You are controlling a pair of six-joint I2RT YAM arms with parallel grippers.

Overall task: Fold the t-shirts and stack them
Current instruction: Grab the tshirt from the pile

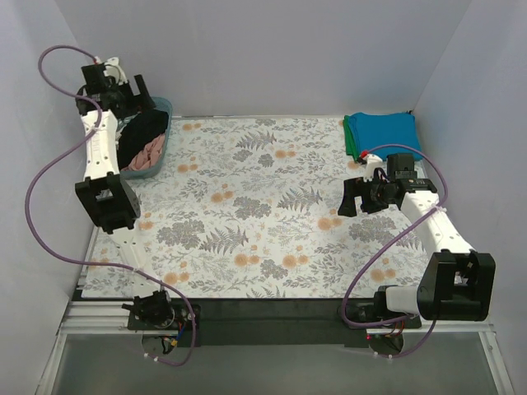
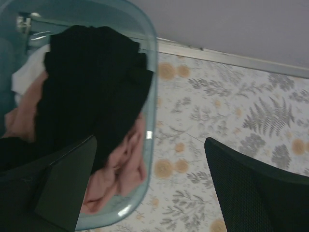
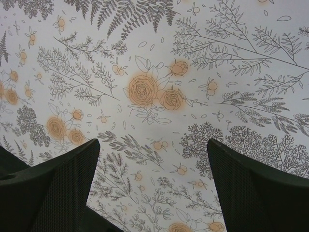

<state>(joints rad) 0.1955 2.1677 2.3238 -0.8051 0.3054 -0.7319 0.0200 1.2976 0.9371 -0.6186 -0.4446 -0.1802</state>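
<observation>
Top view, surface: The surface (image 1: 247, 206) is covered in a pattern of ferns and orange flowers.
Top view, tub: A see-through blue tub (image 1: 162, 105) sits in the upper left of the frame.
Top view, shirts in the tub: The black shirt (image 1: 142, 127) lies on top. The pink shirt (image 1: 152, 152) pokes out at the near end.
Top view, folded shirts: In the upper right of the frame, the blue shirt (image 1: 385, 132) lies folded on the green shirt (image 1: 351, 145). Only a thin green edge shows on its left side.
Top view, left arm: The left arm (image 1: 103, 156) reaches up to the tub. The left jaws are above its far end.
Top view, right arm: The right arm (image 1: 440, 226) bends in from the right. The right jaws hang over the surface, near the folded shirts but not touching them.
Left wrist view, shirts: The black shirt fills the upper left of the frame, heaped in the tub. The pink shirt is under it, lower down. A bit of the white shirt (image 2: 24, 79) shows at the left.
Left wrist view, left jaws: They are wide open and hold nothing. One finger (image 2: 67, 188) is over the tub and the other is over the surface, with the tub rim between them.
Right wrist view, right jaws: They are wide open and hold nothing. The flowers and ferns of the surface show between the two dark fingers (image 3: 58, 188).
</observation>
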